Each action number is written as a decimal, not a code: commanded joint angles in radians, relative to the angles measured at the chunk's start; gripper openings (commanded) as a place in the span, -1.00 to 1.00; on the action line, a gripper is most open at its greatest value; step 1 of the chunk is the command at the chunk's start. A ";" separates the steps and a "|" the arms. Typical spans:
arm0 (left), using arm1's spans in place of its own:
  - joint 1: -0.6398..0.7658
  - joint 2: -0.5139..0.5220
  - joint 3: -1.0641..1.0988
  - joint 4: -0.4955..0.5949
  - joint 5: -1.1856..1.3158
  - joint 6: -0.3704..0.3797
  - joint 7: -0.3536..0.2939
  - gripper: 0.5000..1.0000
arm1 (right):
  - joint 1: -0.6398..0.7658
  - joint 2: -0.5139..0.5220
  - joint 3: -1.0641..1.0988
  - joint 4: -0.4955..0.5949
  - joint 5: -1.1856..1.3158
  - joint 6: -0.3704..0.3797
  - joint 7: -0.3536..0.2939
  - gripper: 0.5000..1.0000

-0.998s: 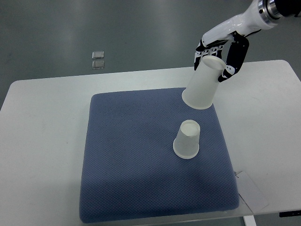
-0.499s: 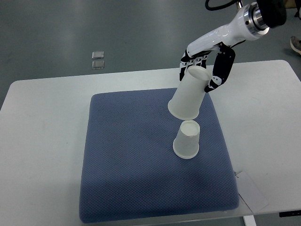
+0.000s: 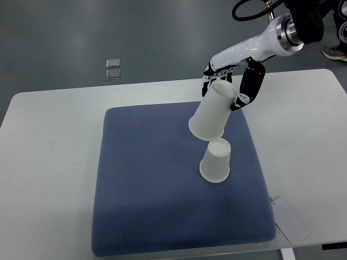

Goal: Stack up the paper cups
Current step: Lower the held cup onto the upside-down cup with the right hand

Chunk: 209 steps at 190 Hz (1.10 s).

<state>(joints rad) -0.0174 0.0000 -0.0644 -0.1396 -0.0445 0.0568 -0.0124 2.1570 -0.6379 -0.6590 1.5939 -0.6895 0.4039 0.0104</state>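
An inverted paper cup (image 3: 212, 112) is held aloft by the right hand (image 3: 232, 86), whose arm enters from the upper right. The fingers (image 3: 208, 72) are wrapped around the closed base end on one side, with the thumb (image 3: 243, 92) set against the opposite wall. The cup is tilted, its open mouth pointing down and to the left, its rim just above and slightly left of the target.

The second paper cup (image 3: 216, 161) stands upside down on the blue mat (image 3: 152, 189), which lies on the white table (image 3: 49, 162). Whether the two cups are touching at the rim cannot be settled from this steep view; they appear close but apart.

The left hand is not seen.

Handling is judged as follows. The cups are taken to be very light, thin-walled and easily crushed, so only slight finger pressure is warranted. The grip near the stiffer base is considered sound, since the open rim would deform readily. The smooth, tapered wall may slip if the hold is loosened. The standing cup is unweighted and could be knocked over or pushed across the mat by an off-centre descent; the held cup would need to be brought upright and centred first.
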 commanded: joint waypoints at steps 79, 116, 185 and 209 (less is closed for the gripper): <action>0.000 0.000 0.000 0.000 0.000 0.000 0.000 1.00 | 0.053 0.012 -0.053 0.049 -0.056 0.021 -0.026 -0.24; 0.000 0.000 0.000 0.000 0.000 0.000 0.000 1.00 | 0.058 0.032 -0.056 0.051 -0.056 0.020 -0.040 -0.24; -0.001 0.000 0.000 0.000 0.000 0.000 0.000 1.00 | 0.055 0.086 -0.083 0.051 -0.056 0.006 -0.056 -0.24; 0.000 0.000 0.000 0.000 0.000 0.000 0.000 1.00 | 0.047 0.092 -0.083 0.051 -0.056 -0.005 -0.075 -0.24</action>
<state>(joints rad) -0.0174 0.0000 -0.0644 -0.1396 -0.0445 0.0567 -0.0121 2.2107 -0.5523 -0.7423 1.6444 -0.7455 0.4081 -0.0517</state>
